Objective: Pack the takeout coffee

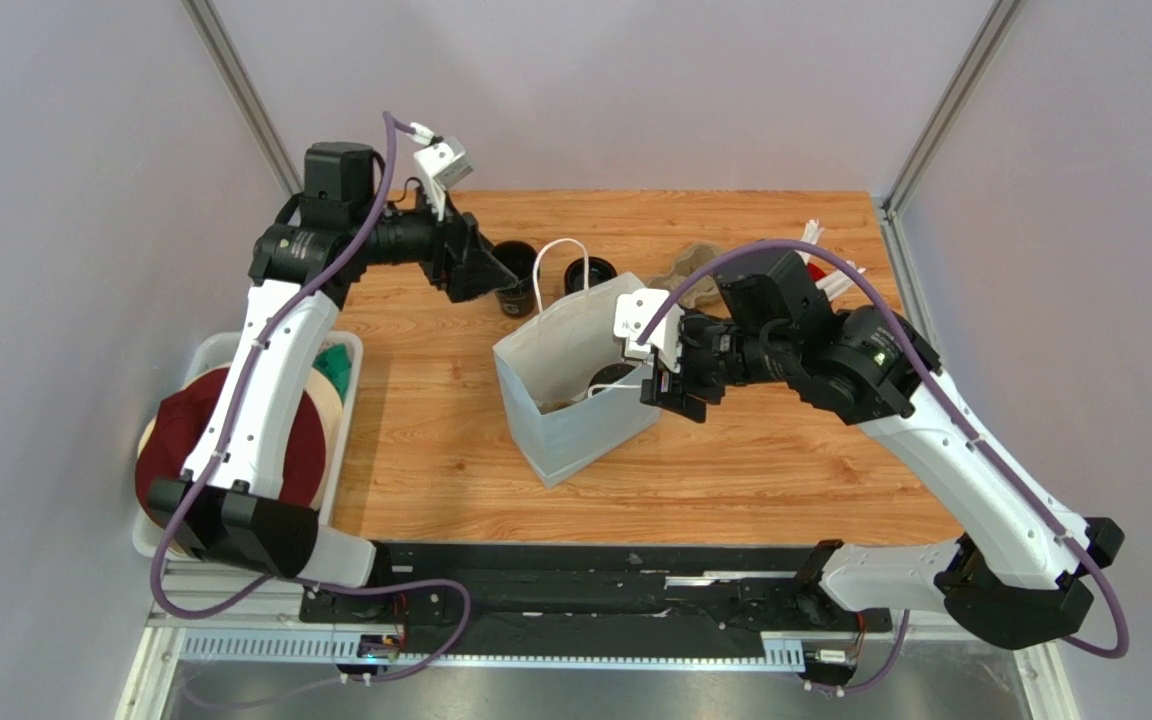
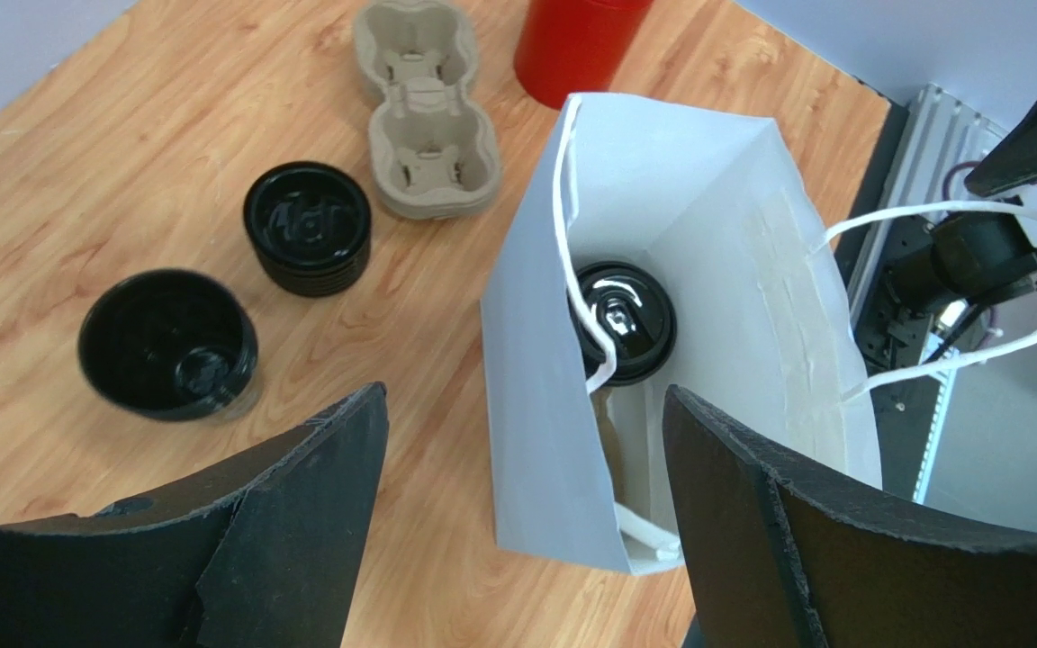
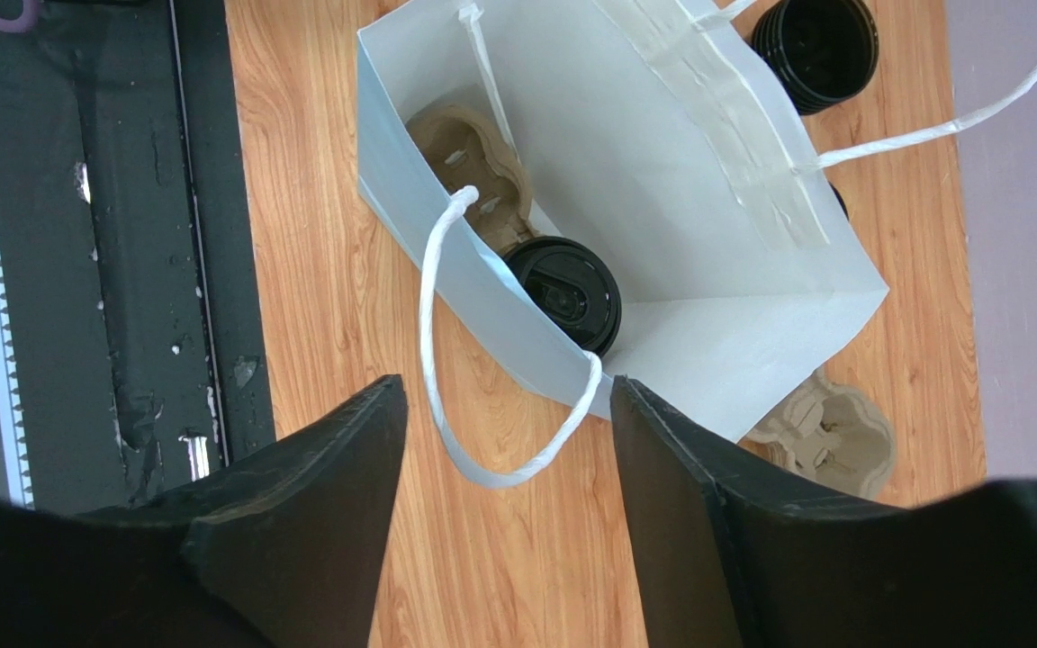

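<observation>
Wood table (image 1: 432,435), grey walls all round, usual setup. Closest to the arm bases, the right gripper (image 3: 507,392) hangs just over the near rim of the bag (image 3: 646,176), jaws apart with nothing in them. The bag stands upright and open. The coffee (image 3: 565,290), lid on, sits upright at the bottom of the bag. As far as I can tell it's seated in a cardboard tray (image 3: 463,155) that's in there too. Over the bag's far side the left gripper (image 2: 524,398) hovers with its jaws wide, also empty. Past the bag on the table are a stack of lids (image 2: 308,227), an open cup (image 2: 166,344) beside it and a second tray (image 2: 429,108), none of them touching the bag.

My read is that the drop-in step is basically done and the right arm is about to grip the bag's near handle. The next move just needs that gripper to close on the handle loop (image 3: 436,351) that hangs off the bag's near rim right below its fingers. Tug that and the bag could tip.
</observation>
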Available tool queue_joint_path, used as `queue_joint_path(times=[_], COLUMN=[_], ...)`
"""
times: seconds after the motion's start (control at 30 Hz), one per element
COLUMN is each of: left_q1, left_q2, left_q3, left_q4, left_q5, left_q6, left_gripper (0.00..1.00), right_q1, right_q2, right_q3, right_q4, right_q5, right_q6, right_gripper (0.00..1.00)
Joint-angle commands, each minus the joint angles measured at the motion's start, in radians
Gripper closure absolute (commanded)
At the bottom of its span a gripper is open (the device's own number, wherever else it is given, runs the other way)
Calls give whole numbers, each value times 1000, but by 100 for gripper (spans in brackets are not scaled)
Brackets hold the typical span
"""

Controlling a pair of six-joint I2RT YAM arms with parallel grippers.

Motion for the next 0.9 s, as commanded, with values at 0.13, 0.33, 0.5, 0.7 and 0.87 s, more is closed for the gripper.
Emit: queue_joint_path(times=[0.13, 0.33, 0.5, 0.7, 0.87], left_q1=[-63, -113, -136, -150, -156], left_q2=[102, 168, 228, 263, 272], left_q3=[145, 196, 242, 289, 306], left_q4=[-19, -29, -37, -48, -48], left_q5=[61, 29, 18, 5, -2], left_q6=[-8, -3, 2, 6, 6], left_gripper=[19, 23, 38, 82, 91], right_q1=[-9, -9, -9, -9, -9], right_q2=[-30, -47, -53, -53, -53], right_q3=[-3, -5, -11, -8, -22], right_q4=[66, 55, 50, 44, 35], right_q5=[-34, -34, -39, -60, -92], right_q6=[-7, -10, -8, -5, -13], right_gripper=[57, 72, 79, 83, 90])
